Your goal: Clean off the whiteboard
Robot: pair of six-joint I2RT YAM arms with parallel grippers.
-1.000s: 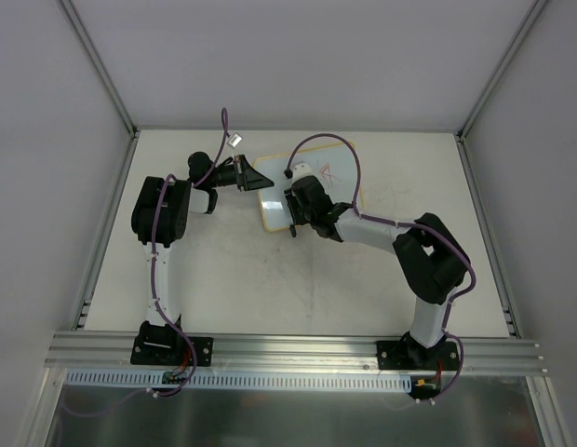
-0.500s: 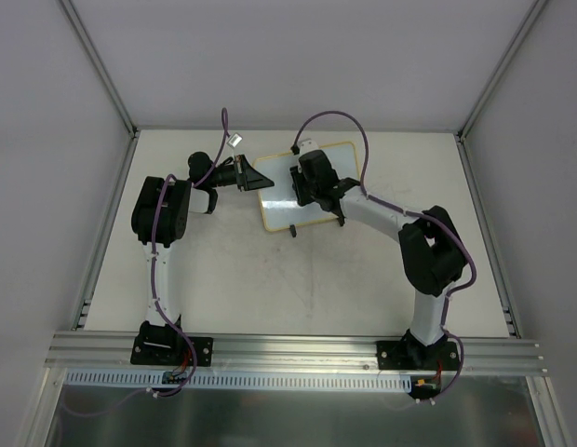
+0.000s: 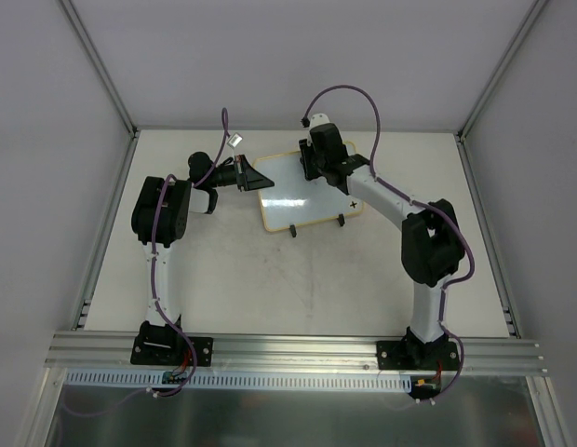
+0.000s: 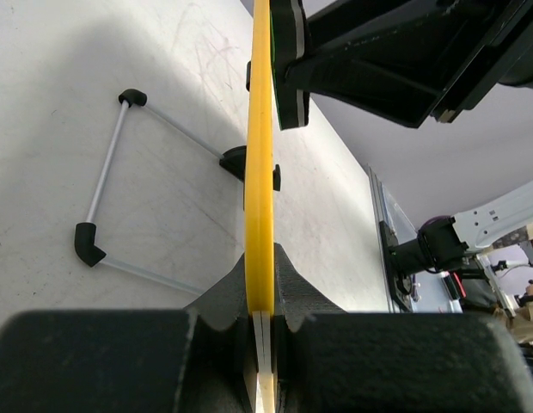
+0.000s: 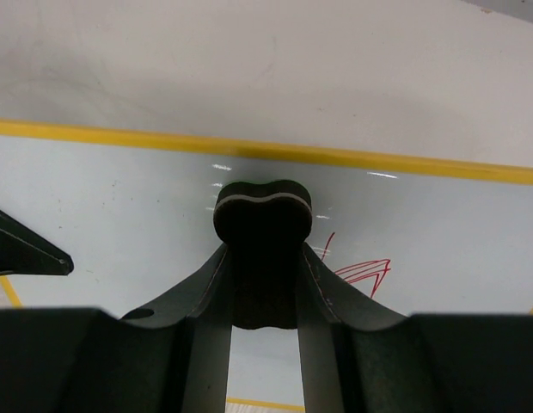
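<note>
Whiteboard on the far middle part of the table, with its two black clip feet on its near edge.

- Left gripper: at the board's left edge. The wrist view shows the jaws pinched tight on the yellow rim, with the board seen edge-on.
- Right gripper: over the board's far edge, fingers clamped on a black eraser.
- Eraser tip sits just inside the far rim. Contact with the surface is not clear.
- Red scribble on the board just beside the eraser.
</note>
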